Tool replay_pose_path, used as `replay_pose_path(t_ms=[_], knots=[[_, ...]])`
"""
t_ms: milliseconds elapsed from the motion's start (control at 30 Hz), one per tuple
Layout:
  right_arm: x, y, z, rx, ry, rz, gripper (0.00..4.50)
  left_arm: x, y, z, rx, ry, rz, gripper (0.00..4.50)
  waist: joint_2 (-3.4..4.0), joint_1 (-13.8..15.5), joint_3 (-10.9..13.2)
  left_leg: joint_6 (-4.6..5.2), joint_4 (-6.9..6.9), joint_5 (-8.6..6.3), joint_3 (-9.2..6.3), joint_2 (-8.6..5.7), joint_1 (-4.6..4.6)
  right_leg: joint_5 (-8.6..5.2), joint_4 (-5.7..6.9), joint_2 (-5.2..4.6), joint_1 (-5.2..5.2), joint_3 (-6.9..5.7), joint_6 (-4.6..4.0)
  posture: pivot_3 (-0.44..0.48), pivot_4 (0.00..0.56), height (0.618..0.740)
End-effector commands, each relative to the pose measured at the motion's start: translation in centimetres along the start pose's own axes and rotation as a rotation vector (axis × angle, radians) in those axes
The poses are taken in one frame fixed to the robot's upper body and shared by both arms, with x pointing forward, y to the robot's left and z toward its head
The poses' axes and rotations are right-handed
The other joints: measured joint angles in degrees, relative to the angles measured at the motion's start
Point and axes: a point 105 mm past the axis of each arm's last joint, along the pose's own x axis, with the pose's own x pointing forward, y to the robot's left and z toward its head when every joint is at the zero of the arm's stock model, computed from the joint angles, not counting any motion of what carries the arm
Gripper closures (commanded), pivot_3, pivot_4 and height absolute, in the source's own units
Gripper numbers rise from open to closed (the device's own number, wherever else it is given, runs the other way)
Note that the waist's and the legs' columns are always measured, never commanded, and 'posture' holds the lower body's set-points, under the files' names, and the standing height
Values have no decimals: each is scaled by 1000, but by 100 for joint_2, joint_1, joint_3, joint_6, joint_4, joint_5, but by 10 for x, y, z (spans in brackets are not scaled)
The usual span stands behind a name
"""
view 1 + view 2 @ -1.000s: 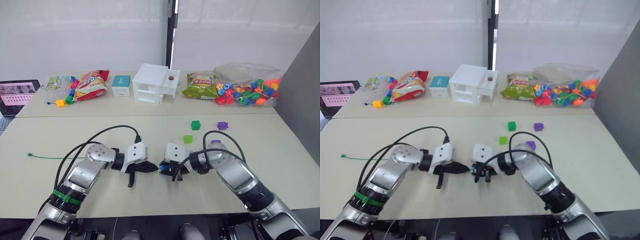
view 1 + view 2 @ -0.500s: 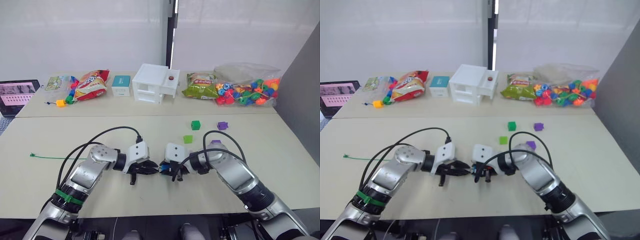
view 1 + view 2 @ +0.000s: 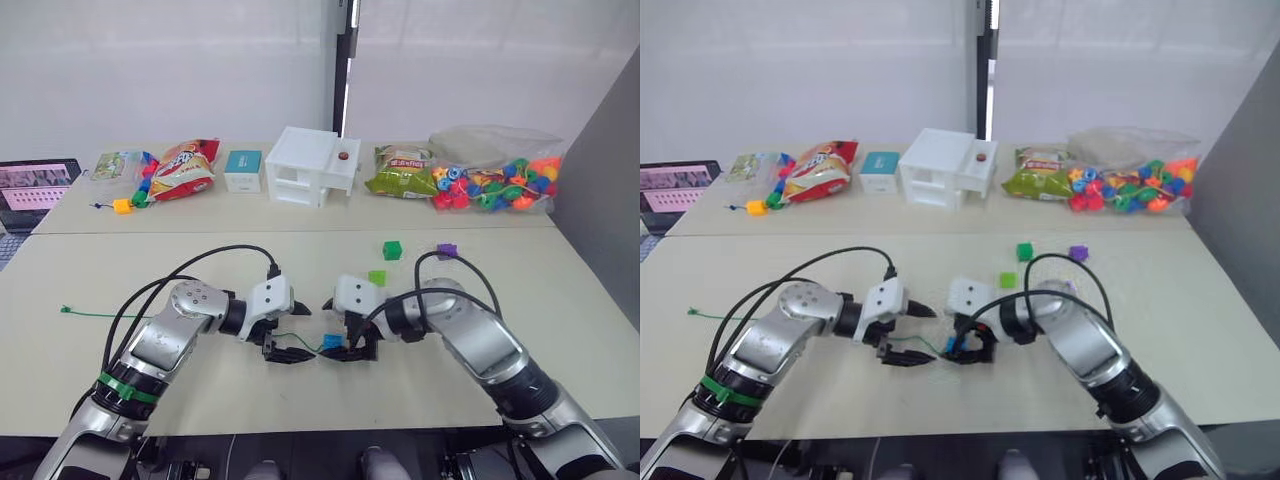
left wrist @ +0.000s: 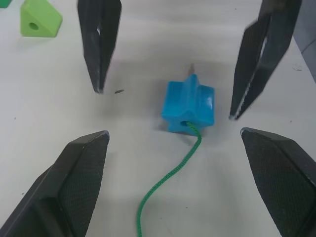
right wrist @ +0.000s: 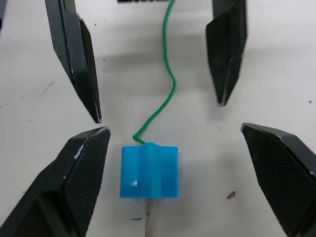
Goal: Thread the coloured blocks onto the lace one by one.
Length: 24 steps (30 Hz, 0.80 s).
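**A:** Tabletop (image 3: 560, 300) first, since it's the biggest thing: both arms are parked over the near half. The left gripper (image 3: 287, 333) is seen with its fingers spread wide, nothing pinched, and the same goes for the right gripper (image 3: 352, 338). So nothing is being held at all right now.

**B:** Yep. The lace (image 4: 170, 175) is left lying loose, running from the far left of the tabletop up into the light blue block (image 4: 189, 109), which sits flat between the two grippers. The stiff pale tip (image 5: 148, 217) can be seen poking out of the block's far side, so that one looks threaded.

**A:** Risk-wise, that's the catch, I'd say. With the tip only just through and nothing clamped, the block could be nudged off the lace if a finger is dragged across it.

**B:** Or the tip could be pushed back in by a clumsy regrasp. The remaining blocks are well apart too: green block (image 3: 376, 278) just beyond the right gripper, another green block (image 3: 391, 249) and a purple block (image 3: 446, 250) farther back. Slack could be snagged on the reach.
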Motion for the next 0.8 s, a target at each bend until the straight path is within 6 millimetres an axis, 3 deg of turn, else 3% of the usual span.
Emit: replay_pose_path(t_ms=[33,233,467,800], knots=[[-14,2,15,-35,-40,-4,10,6,-3,14,74,-24,-18,0,0,1,0,0,0,0,0,0,0,0,-1,1,1,0,0,0,150,740],[-39,14,-8,16,26,-15,10,31,-1,11,107,-7,-31,0,-1,78,0,1,4,-1,0,-2,-8,0,-6,-2,3,-3,1,0,150,740],[-38,13,-21,30,71,-57,10,41,2,7,134,32,-32,0,-1,-1,1,1,6,0,1,1,-7,2,-2,3,0,-2,3,0,150,740],[-22,14,-38,6,122,-65,0,44,1,8,134,22,-54,3097,-1,12,1,1,7,0,0,-1,-9,2,-5,-1,0,-2,3,0,150,740]])
